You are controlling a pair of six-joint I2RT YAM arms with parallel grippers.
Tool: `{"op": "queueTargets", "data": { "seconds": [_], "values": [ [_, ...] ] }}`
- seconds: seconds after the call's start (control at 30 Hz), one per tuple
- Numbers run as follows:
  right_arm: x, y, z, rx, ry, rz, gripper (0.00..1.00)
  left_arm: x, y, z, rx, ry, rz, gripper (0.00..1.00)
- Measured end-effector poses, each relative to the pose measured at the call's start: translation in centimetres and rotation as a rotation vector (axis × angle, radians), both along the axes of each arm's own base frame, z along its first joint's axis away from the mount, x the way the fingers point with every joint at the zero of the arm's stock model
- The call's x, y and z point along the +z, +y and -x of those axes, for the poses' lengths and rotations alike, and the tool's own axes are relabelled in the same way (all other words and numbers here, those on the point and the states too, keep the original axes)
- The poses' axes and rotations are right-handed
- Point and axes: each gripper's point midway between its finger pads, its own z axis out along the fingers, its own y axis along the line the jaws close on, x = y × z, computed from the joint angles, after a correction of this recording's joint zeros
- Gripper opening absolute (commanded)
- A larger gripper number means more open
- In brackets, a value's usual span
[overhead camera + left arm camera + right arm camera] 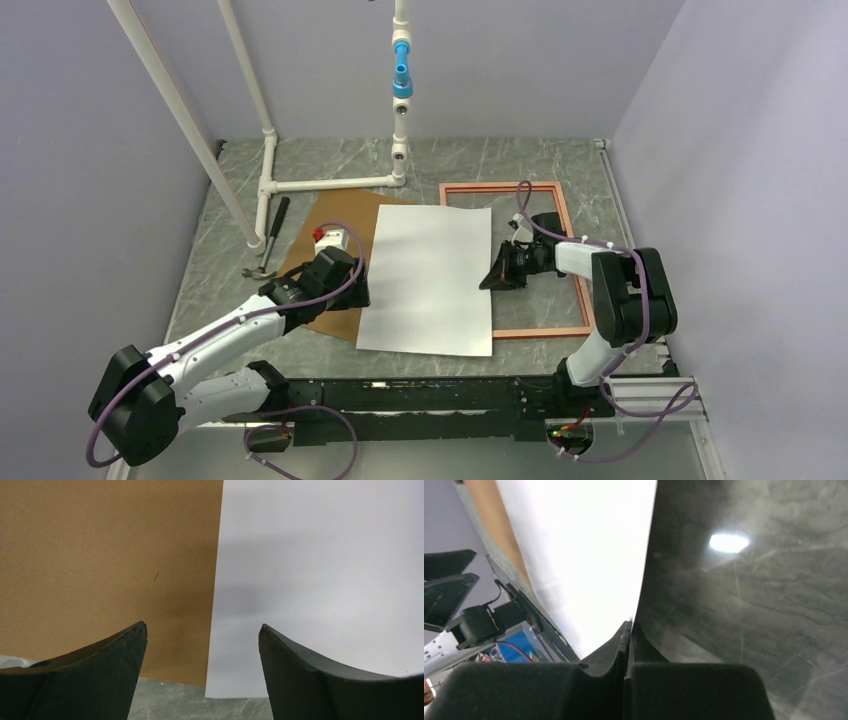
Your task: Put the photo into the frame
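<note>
The photo [428,275] lies white face up in the middle of the table. Its left part overlaps a brown backing board [340,225] and its right edge overlaps the pale orange-wood frame [500,185]. My right gripper [492,283] is low at the photo's right edge, inside the frame's opening. In the right wrist view the right gripper [630,625] is shut, with the photo's [584,555] edge running into the seam between its jaws. My left gripper [202,628] hangs open over the photo's [320,570] left edge, where it crosses the board [110,555]. Nothing is between its fingers.
A hammer [268,240] lies left of the board. A white pipe stand [330,184] rises at the back left. The small red and white object [330,237] above the board is part of my left wrist. Grey walls close in both sides.
</note>
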Motion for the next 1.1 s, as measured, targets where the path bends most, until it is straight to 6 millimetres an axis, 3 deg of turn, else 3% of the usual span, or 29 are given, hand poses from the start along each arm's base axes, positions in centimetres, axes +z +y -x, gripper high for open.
{"op": "queueTargets", "data": {
  "seconds": [0.03, 0.23, 0.4, 0.83, 0.93, 1.1],
  "values": [
    [-0.4, -0.1, 0.3, 0.007, 0.016, 0.006, 0.01, 0.0, 0.0, 0.0, -0.001, 0.002, -0.001, 0.85],
    [-1.5, -0.4, 1.5, 0.022, 0.078, 0.040, 0.45, -0.1, 0.0, 0.0, -0.001, 0.003, -0.003, 0.85],
    [-0.5, -0.1, 1.2, -0.005, 0.047, 0.032, 0.54, -0.4, 0.0, 0.1, -0.001, 0.014, -0.011, 0.85],
    [-0.5, 1.7, 2.1, -0.113, 0.047, -0.195, 0.47, -0.6, 0.0, 0.1, -0.001, 0.017, -0.014, 0.85],
    [-0.5, 2.0, 2.1, -0.124, 0.050, -0.229, 0.36, -0.5, 0.0, 0.1, 0.000, 0.017, -0.014, 0.85],
    [-1.1, 2.0, 2.3, -0.146, 0.063, -0.233, 0.05, -0.5, 0.0, 0.1, 0.000, 0.017, -0.014, 0.85]
  ]
}}
